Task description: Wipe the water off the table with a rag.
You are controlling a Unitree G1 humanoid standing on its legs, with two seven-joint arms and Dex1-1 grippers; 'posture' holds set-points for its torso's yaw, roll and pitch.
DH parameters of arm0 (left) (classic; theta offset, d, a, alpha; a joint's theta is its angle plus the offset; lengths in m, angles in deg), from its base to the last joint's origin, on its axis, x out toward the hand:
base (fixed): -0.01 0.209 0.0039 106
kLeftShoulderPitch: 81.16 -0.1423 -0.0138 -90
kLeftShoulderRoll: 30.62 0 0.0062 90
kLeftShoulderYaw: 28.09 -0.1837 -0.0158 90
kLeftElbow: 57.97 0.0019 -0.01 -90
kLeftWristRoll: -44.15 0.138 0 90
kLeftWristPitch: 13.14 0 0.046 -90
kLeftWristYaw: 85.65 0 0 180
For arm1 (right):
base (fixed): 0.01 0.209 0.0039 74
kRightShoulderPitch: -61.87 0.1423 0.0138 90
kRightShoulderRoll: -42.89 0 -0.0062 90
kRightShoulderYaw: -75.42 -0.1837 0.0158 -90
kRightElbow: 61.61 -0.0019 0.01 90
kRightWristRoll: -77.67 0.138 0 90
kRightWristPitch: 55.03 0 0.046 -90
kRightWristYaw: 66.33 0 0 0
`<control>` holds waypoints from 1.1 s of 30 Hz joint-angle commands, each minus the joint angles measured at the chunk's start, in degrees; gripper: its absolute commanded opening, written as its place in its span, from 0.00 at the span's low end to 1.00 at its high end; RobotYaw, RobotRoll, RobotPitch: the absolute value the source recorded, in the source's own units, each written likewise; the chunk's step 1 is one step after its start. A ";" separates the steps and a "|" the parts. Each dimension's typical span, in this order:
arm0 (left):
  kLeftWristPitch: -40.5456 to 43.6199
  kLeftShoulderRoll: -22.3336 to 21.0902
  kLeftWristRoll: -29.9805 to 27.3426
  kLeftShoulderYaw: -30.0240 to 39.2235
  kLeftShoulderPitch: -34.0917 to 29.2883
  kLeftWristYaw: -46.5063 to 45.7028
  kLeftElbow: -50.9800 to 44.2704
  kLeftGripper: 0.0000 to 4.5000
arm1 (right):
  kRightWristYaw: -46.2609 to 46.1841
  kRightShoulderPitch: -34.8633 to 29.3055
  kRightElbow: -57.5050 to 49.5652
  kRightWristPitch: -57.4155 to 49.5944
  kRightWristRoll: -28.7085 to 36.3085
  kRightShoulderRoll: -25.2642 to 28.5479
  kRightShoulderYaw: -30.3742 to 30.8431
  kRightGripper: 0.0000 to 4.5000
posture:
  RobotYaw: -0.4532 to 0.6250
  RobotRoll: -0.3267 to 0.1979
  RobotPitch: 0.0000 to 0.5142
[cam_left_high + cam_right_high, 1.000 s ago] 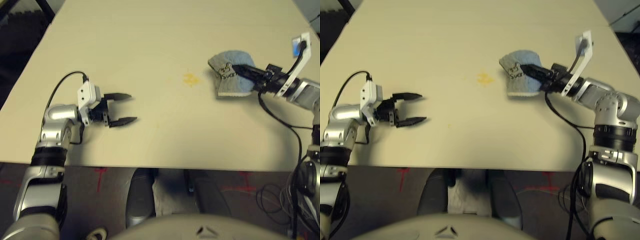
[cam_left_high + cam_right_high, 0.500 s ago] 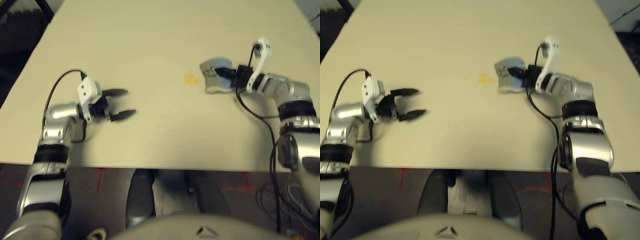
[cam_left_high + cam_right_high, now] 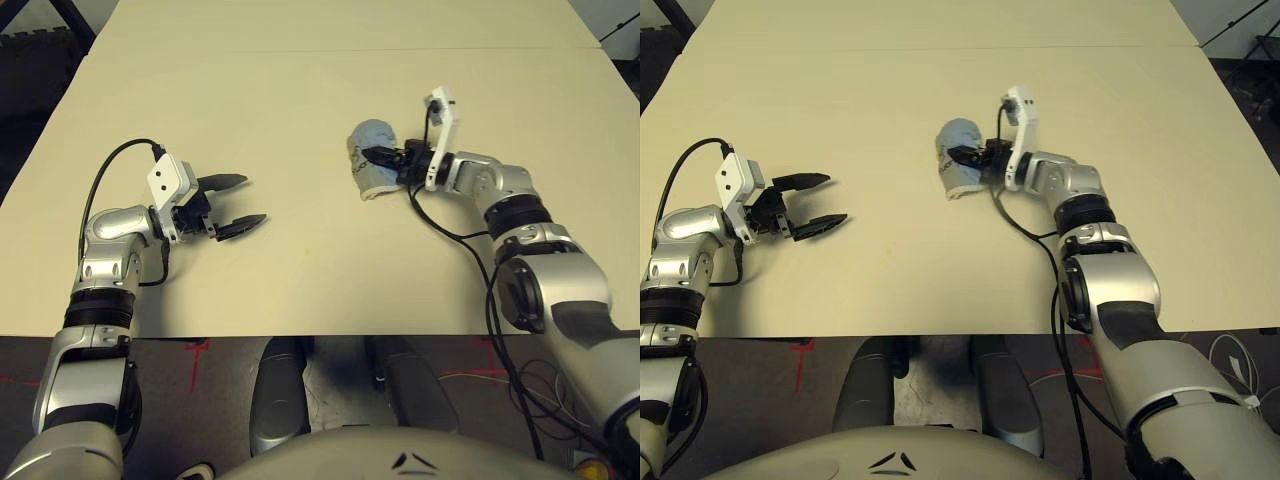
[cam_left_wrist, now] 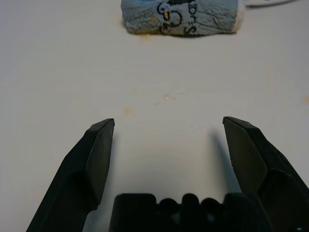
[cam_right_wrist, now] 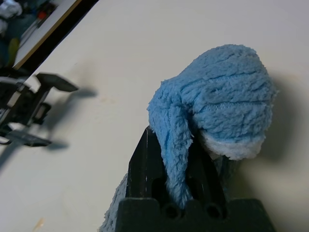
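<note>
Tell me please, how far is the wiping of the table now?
Done: the right gripper is shut on the rag and presses it on the table. In hand: the rag lies bunched at mid-table. Left: small orange specks of water show in front of the open left gripper, plus a trace at the rag's edge.

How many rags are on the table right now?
1. The rag lies bunched near the middle of the table, clamped in the right gripper. The left gripper holds nothing. No other rag is in view.
</note>
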 commanded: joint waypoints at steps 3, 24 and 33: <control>-0.64 -0.53 0.65 0.53 -0.67 0.35 1.40 1.00 | 1.45 -4.10 0.25 -3.86 -1.29 -6.66 3.94 0.02 | 0.60 0.62 0.46; -2.76 0.40 0.64 0.05 0.62 1.34 3.85 1.00 | -0.87 -11.76 -12.53 -9.56 0.85 11.31 -0.92 0.02 | 0.57 0.62 0.42; -3.57 1.39 0.82 -0.38 3.01 2.42 5.85 1.00 | -3.04 -14.61 -15.34 -10.76 3.54 20.54 -5.32 0.02 | 0.54 0.62 0.42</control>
